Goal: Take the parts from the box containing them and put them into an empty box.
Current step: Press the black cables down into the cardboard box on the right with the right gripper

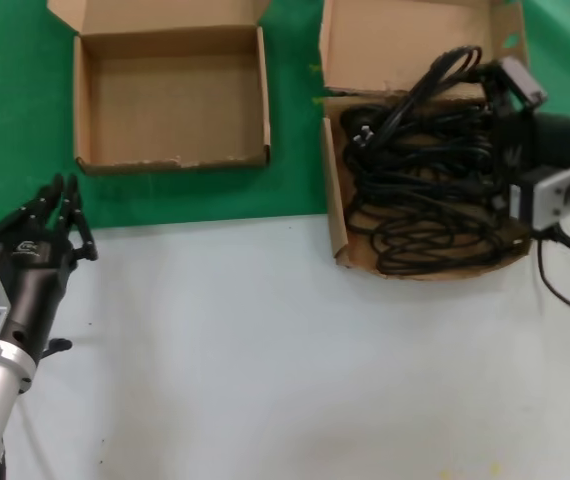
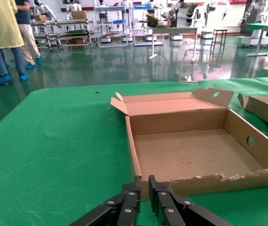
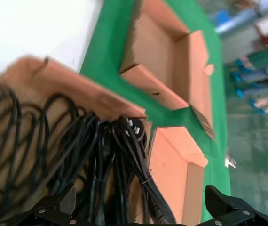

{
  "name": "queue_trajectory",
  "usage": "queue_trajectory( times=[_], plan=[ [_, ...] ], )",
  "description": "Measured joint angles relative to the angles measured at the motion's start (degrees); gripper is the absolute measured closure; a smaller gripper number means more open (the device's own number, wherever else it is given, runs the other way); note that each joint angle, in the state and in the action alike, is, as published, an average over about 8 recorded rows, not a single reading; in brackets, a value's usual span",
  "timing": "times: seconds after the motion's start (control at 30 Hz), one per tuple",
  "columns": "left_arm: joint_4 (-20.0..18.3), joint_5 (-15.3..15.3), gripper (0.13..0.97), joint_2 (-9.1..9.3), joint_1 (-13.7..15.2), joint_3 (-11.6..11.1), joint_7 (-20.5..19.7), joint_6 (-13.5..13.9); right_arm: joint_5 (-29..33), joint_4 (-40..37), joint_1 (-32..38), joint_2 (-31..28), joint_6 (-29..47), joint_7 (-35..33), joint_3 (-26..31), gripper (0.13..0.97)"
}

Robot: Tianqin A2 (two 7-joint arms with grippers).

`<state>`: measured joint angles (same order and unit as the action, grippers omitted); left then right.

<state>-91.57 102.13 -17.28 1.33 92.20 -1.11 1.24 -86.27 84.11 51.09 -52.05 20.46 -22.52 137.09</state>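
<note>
The left pincer hangs at the near left over the front edge of the green cloth, its black fingers drawn together and holding nothing; in the left wrist view it points at the ragged front wall of the empty box. That wide, shallow box sits on the green cloth at the back left, just beyond the pincer, and only its bare cardboard floor shows inside. To its right, well apart across a strip of green, stands another box with its big rear flap folded back, heaped with tangled black power cords. At the far right, the right pincer reaches over this box from the side, its fingers spread wide with a bundle of cords between them.
</note>
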Motion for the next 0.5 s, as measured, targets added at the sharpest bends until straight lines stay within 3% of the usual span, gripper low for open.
queue_trajectory(
  times=[0.23,0.5],
  plan=[
    [0.00,0.00,0.924,0.00,0.00,0.00,0.00,0.00,9.75,-7.32,6.86,7.48,9.16,-2.98,-1.69,0.136],
    [0.00,0.00,0.948,0.00,0.00,0.00,0.00,0.00,13.99,-13.15,9.36,13.77,14.07,-7.45,-4.18,0.170]
  ],
)
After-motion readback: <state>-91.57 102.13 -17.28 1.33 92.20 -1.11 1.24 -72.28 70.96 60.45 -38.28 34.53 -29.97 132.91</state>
